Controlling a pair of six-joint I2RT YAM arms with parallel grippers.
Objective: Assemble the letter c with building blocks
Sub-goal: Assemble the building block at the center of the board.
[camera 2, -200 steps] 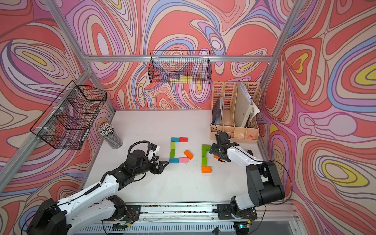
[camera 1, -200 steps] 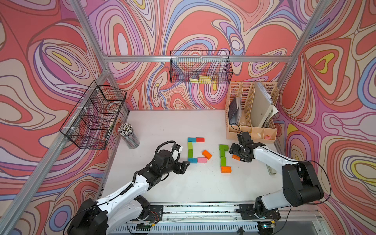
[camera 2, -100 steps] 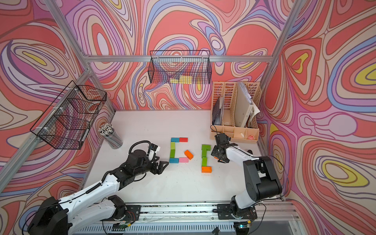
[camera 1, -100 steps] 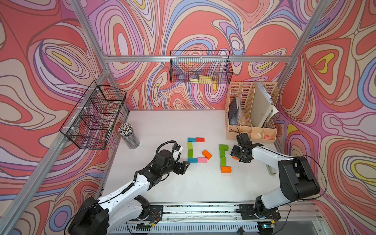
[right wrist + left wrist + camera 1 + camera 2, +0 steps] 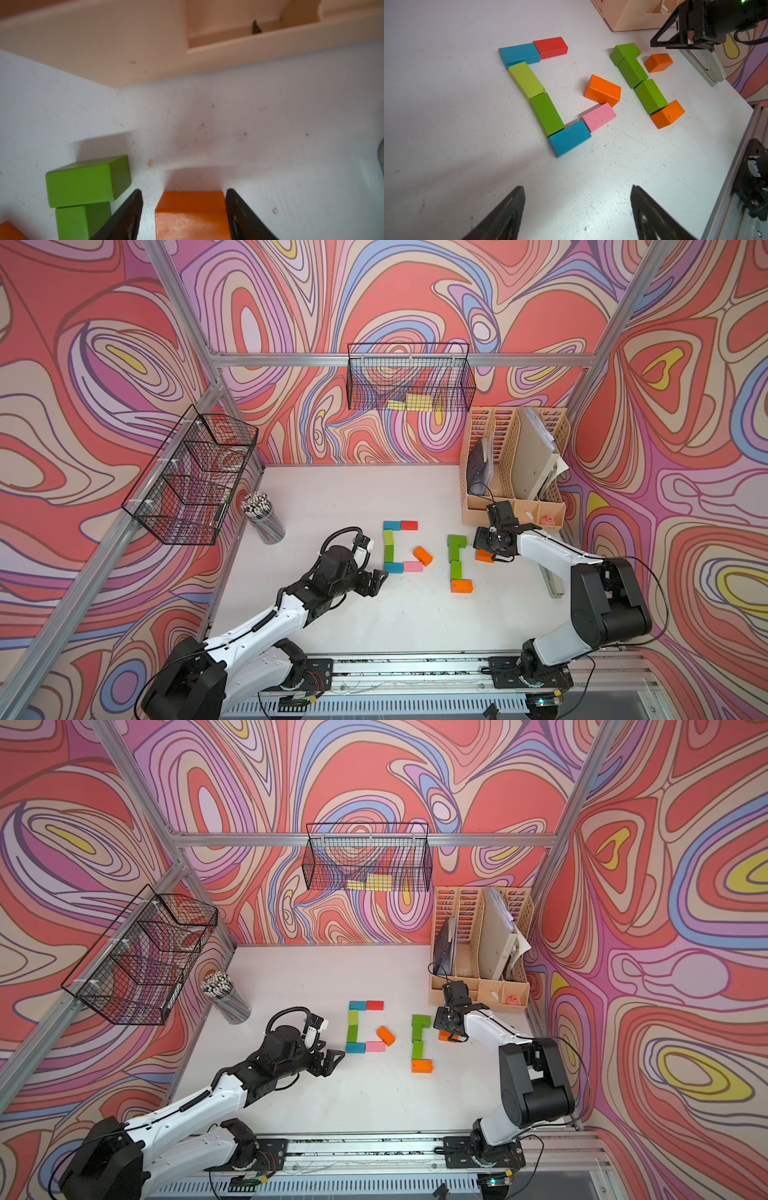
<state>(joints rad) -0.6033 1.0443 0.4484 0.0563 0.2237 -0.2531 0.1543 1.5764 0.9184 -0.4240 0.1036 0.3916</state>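
Building blocks lie on the white table. A blue block (image 5: 392, 525), red, two green, blue and a pink block (image 5: 412, 566) form a C-like outline, with a loose orange block (image 5: 422, 556) inside it. To its right three green blocks (image 5: 456, 570) and an orange block (image 5: 462, 586) make a second column. My right gripper (image 5: 184, 192) straddles another orange block (image 5: 191, 214) beside the top green block (image 5: 83, 182); one finger is at the block's side, the other a small gap away. My left gripper (image 5: 577, 189) hangs open and empty, left of the C.
A beige desk organizer (image 5: 513, 506) stands just behind the right gripper. A stapler (image 5: 550, 583) lies at the right table edge. A pencil cup (image 5: 264, 516) stands at the back left. Wire baskets (image 5: 409, 377) hang on the walls.
The right gripper has shifted a little sideways at the orange block and its jaws have narrowed around it. The left arm has not moved.
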